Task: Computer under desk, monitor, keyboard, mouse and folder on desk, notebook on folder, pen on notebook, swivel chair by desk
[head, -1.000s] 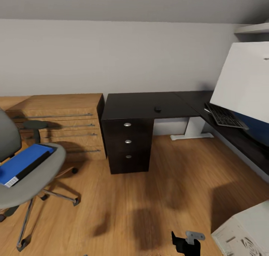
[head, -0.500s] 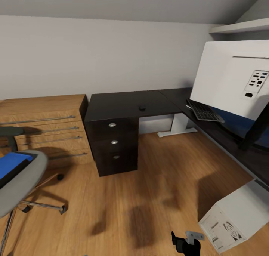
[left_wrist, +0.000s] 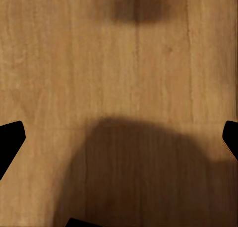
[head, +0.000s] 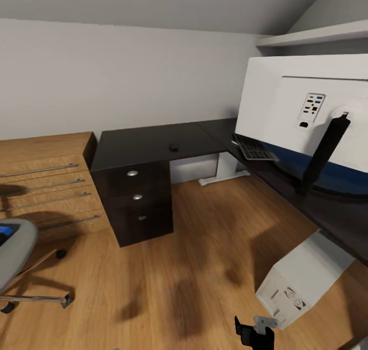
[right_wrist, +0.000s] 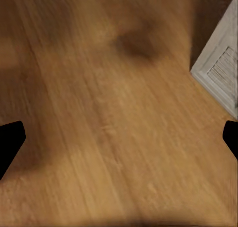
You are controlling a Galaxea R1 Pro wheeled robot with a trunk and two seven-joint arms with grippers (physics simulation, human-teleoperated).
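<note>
Both sets of jaws spread wide over bare wooden floor [left_wrist: 119,63], grasping nothing. Already set: monitor [head: 306,115] and keyboard [head: 254,148] on desk [head: 148,145], computer [head: 301,278] beneath. Still pending: folder [head: 5,231] on swivel chair [head: 15,253], well apart from desk.

One desk [head: 148,144], one monitor [head: 286,110], one keyboard [head: 254,148], one mouse [head: 174,147], one computer [head: 301,278], one chair [head: 15,250], three drawer knobs [head: 132,173], one wooden cabinet [head: 46,186].
</note>
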